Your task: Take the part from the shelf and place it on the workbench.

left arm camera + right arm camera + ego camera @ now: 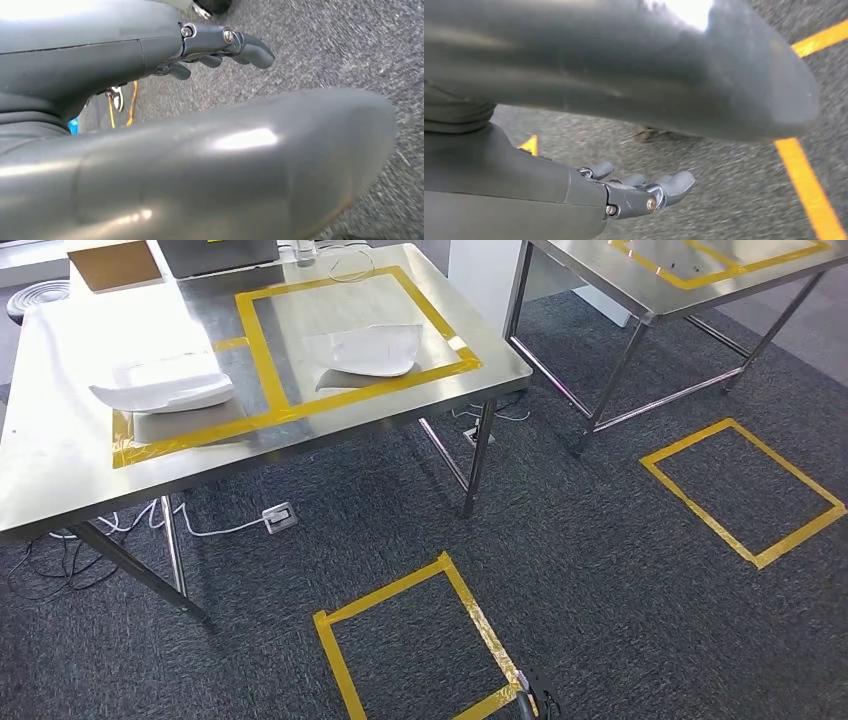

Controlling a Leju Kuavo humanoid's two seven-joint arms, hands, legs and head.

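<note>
You've got two white parts on the near bench [60, 440]: one part [368, 348] lies inside the right yellow tape frame [262, 335], the other white part [165, 388] sits left of that frame's left strip, in the neighbouring taped area. Both look like thin curved shells; exact shape is hard to tell from this height. Behind them, a brown box [115, 262] and a grey device [215, 254] are cut off by the picture's top edge.

A second bench [650, 290] stands to the right, well apart, also cropped, with yellow tape on top. Two yellow tape squares mark the carpet: one near square [335, 640] cut by the bottom edge, one far square [700, 445] under the right side. A white power strip [279, 517] with cables lies under the near bench.

Your left hand [210, 47] hangs over carpet, fingers [252, 50] apart and slightly curled, holding nothing. Your right hand [639, 192] likewise hangs over carpet, fingers [676, 184] apart, empty.
</note>
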